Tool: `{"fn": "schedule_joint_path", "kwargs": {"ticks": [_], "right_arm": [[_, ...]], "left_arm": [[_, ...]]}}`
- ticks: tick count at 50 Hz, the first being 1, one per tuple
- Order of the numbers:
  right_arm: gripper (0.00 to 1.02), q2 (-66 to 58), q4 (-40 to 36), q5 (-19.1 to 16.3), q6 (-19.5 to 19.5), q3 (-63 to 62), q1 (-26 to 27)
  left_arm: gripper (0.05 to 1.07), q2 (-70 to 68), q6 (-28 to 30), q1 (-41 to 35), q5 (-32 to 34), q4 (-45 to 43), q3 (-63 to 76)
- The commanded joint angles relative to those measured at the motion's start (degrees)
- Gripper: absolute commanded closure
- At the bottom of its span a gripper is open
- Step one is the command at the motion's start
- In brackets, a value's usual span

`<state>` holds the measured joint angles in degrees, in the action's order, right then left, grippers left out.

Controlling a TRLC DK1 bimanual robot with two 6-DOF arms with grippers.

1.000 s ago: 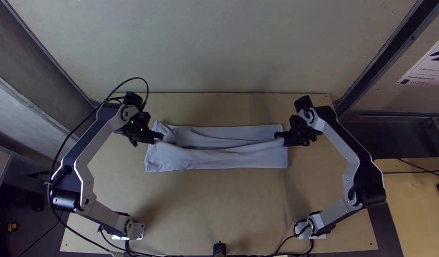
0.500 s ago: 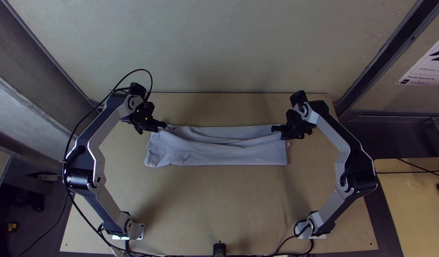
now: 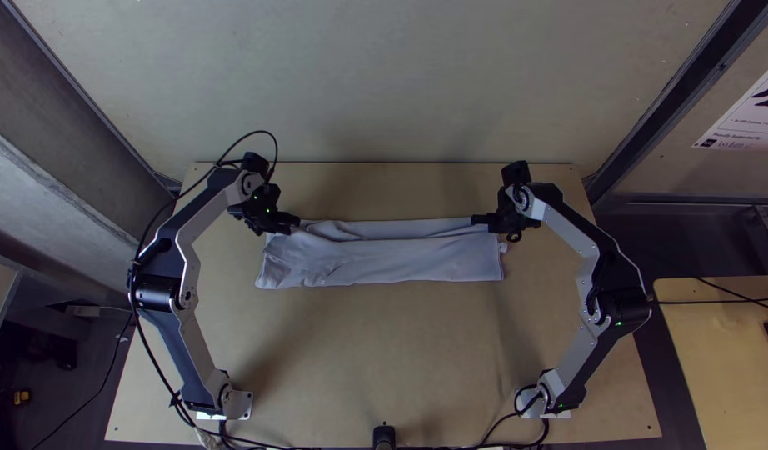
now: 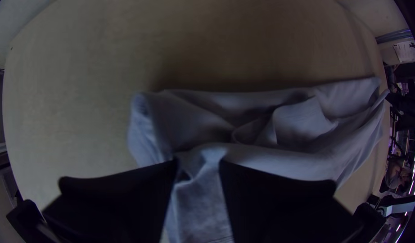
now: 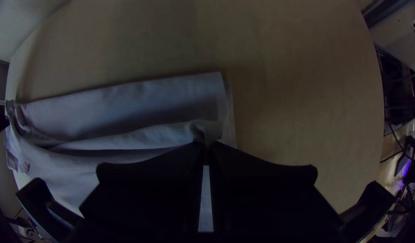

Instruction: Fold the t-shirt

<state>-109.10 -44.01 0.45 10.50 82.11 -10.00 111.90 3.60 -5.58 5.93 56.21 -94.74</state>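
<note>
A: Where is the t-shirt (image 3: 401,259)?
B: Laid as a long, creased strip on the table (image 3: 384,358), mid-table, between the arms; long axis run side to side; bulk placed inward of both grippers and toward the arms' bases.

A: Grippers?
B: Left gripper (image 4: 198,162) parted moderately, cloth bunched in the gap, no firm pinch seen; right gripper (image 5: 206,146) closed at the tips on a raised tuft, near the far corner of its end.

A: Nearer arm?
B: Each end is best served by its own arm; if a crosswise fold is wanted, one end must be carried along the strip; a firm left grip is probably needed first if that end is chosen.

A: Unclear?
B: Corners under both grippers are hidden; layer count in the right pinch cannot be told.
</note>
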Motion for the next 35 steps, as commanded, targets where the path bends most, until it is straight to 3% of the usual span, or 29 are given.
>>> {"fn": "schedule_joint_path", "kwargs": {"ticks": [1,6,11,18,24,35], "right_arm": [[1.0,-1.2,1.21,1.49,2.24,-3.8,-0.11],[0.95,-0.76,3.32,3.51,3.21,-6.43,-0.64],[0.65,0.11,3.58,6.76,4.09,-7.75,-1.25],[0.11,2.22,3.67,7.99,4.0,-8.28,-1.34],[0.06,5.21,3.76,7.99,4.35,-7.93,-1.16],[0.06,12.51,4.28,8.17,6.02,-7.75,-0.11]], "left_arm": [[0.09,0.78,-1.31,-0.92,-0.13,-1.19,3.51],[0.09,-0.01,-1.31,-1.01,-0.22,-2.5,6.15],[0.09,-1.15,-1.4,-0.13,-0.22,-3.73,7.64],[0.09,-3.18,-1.22,2.24,-0.13,-6.02,8.69],[0.09,-5.29,-0.96,4.79,0.22,-6.37,8.61],[0.09,-10.47,-0.78,9.98,4.79,-5.67,10.01]]}}
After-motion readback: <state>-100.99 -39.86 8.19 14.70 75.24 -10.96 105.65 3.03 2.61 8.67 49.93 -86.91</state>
